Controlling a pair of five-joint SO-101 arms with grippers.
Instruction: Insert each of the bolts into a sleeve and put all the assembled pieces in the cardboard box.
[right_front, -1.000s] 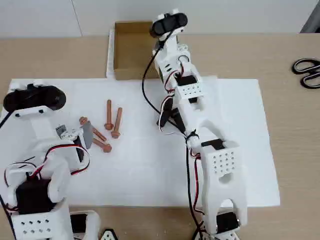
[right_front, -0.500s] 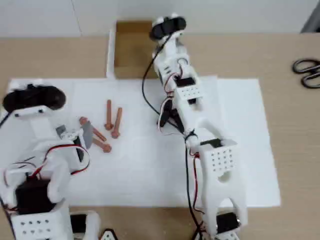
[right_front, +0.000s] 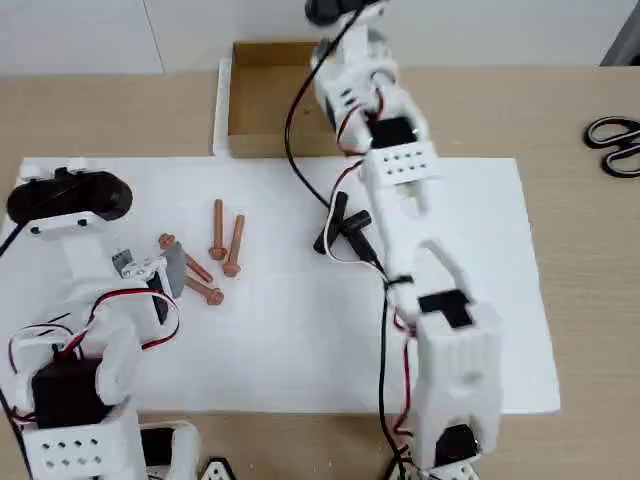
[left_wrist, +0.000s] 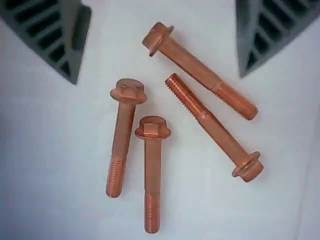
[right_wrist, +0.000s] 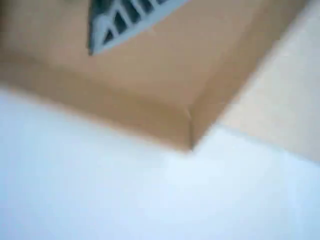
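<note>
Several copper bolts (right_front: 217, 228) lie loose on the white foam mat (right_front: 300, 340), left of centre. In the left wrist view the same bolts (left_wrist: 151, 150) lie close together, two side by side and two slanted. My left gripper (left_wrist: 160, 40) hangs open just above them with nothing held, and it sits beside the nearest bolt (right_front: 150, 265). The cardboard box (right_front: 262, 95) stands at the far edge of the mat. My right arm (right_front: 400, 165) stretches out to the box's far right side, its gripper (right_front: 340, 12) at the picture's edge. The right wrist view looks at a corner of the box (right_wrist: 190, 125).
Black scissors (right_front: 615, 145) lie on the wooden table at the far right. A white flap (right_front: 220, 105) stands along the box's left side. Black cables hang from the right arm over the mat's middle.
My right arm has stretched farther away over the box, its wrist now at the far edge of the view. The left arm and the bolts have stayed put.
</note>
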